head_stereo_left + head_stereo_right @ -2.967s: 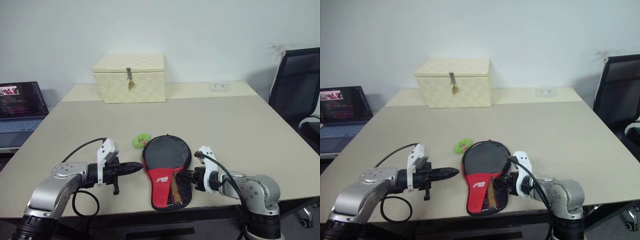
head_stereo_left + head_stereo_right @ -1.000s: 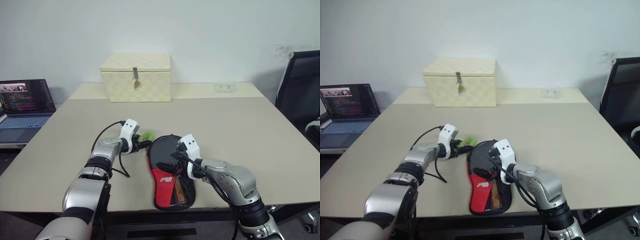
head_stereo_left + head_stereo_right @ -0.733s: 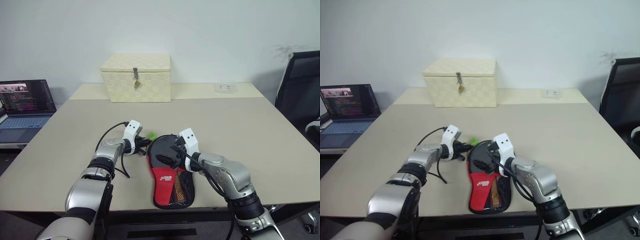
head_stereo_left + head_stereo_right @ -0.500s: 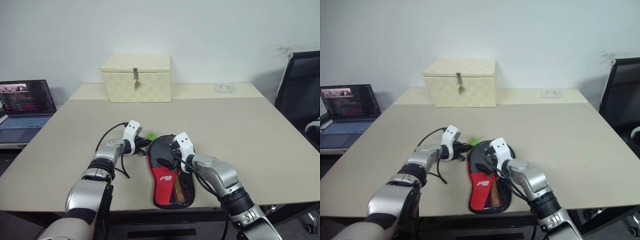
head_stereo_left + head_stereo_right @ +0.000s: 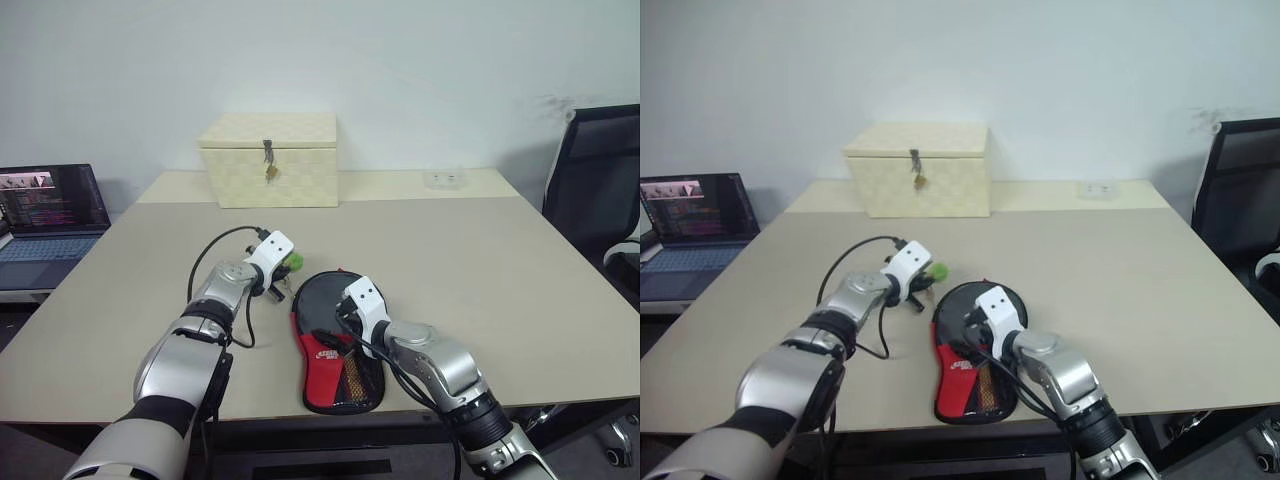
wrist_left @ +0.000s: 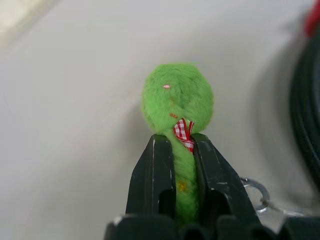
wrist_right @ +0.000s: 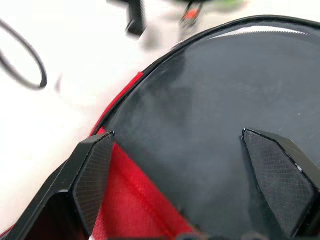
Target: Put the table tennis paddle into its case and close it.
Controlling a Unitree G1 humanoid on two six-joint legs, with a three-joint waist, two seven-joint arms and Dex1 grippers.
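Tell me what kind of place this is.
Most likely an office or lab workroom: a plain beige table against a bare white wall, an open laptop at one side, and a black office chair at the other.

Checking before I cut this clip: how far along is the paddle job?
Done: the case lies flat on the table, covering the paddle, whose handle shows through the case's mesh part. In hand: left gripper is shut on the green charm at the zipper, while right gripper is open over the case's black round end. Left: run the zip fully closed.
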